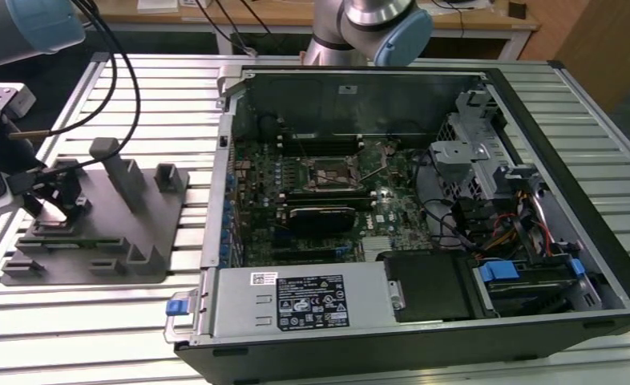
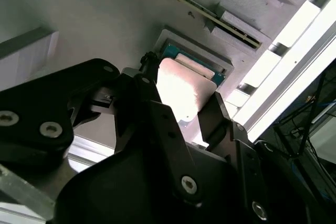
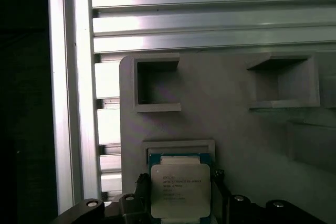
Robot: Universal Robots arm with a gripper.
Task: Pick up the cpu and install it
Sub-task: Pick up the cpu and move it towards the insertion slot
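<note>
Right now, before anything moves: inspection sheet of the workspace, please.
Surface: slatted aluminium table carrying a grey holder block and an open computer case.
Job's things: cpu lies flat in a recess of the holder block; motherboard socket sits inside the case.
Clutter: nothing loose on the table.
Grippers: gripper down at the holder block, centred on the cpu.
Cables: black cables hang from the arm above the table; coloured wiring inside the case.
Surroundings: wooden desk behind the table.
</note>
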